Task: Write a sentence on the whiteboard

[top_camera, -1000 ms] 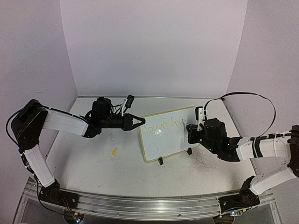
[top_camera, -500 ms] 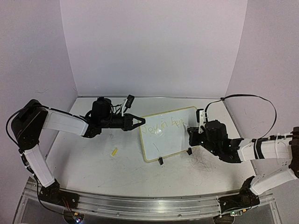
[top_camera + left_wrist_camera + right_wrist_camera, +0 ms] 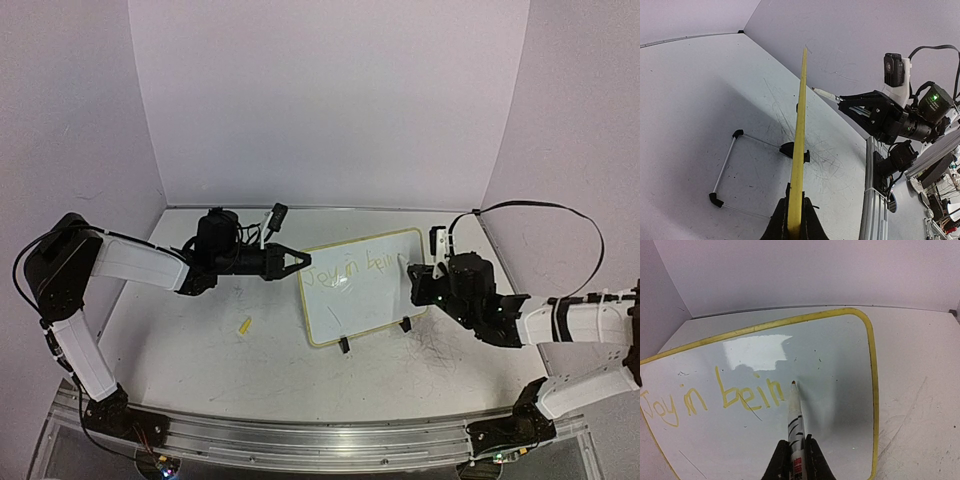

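Observation:
The whiteboard (image 3: 372,300), white with a thin yellow rim, stands tilted on two black clip feet (image 3: 343,345) at mid-table. My left gripper (image 3: 303,262) is shut on its left edge; the left wrist view shows the rim (image 3: 800,125) edge-on between the jaws of that gripper (image 3: 795,220). The sentence (image 3: 715,397) reads "Joy in bein" in yellow. My right gripper (image 3: 796,455) is shut on a white pen (image 3: 795,415) with black stripes. Its tip (image 3: 793,383) is at the board just right of the last letter.
A small yellow pen cap (image 3: 245,325) lies on the table left of the board. Behind the board, a thin wire stand (image 3: 725,164) with black ends rests on the tabletop. Purple walls close in the back and both sides; the metal rail (image 3: 320,440) runs along the near edge.
My right gripper and its arm have shifted slightly to the right along the board with the pen. The left arm and the board have not moved.

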`<state>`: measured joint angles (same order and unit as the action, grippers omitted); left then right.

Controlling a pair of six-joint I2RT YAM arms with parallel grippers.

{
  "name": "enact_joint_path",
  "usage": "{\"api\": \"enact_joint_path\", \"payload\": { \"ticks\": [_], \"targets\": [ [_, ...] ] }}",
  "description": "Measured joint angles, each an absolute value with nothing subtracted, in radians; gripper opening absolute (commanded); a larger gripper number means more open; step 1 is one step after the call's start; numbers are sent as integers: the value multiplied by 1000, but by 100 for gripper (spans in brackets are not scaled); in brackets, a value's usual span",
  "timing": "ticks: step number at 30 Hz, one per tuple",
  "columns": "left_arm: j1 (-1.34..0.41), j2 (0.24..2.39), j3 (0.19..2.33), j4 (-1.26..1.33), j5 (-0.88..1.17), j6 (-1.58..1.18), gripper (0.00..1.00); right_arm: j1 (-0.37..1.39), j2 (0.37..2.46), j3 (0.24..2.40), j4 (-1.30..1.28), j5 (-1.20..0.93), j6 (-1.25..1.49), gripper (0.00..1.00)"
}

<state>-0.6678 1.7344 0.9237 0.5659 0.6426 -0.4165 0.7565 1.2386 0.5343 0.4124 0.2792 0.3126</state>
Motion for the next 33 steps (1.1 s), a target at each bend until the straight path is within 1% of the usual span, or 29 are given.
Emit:
{"api": "enact_joint_path", "payload": {
  "ticks": [10,33],
  "targets": [
    [-668,1734,924,565,641,-418,0,747,1302,534,459,281,312,0],
    [-668,1734,924,565,642,-417,0,745,1303,532,479,223,299,0]
  ]
}}
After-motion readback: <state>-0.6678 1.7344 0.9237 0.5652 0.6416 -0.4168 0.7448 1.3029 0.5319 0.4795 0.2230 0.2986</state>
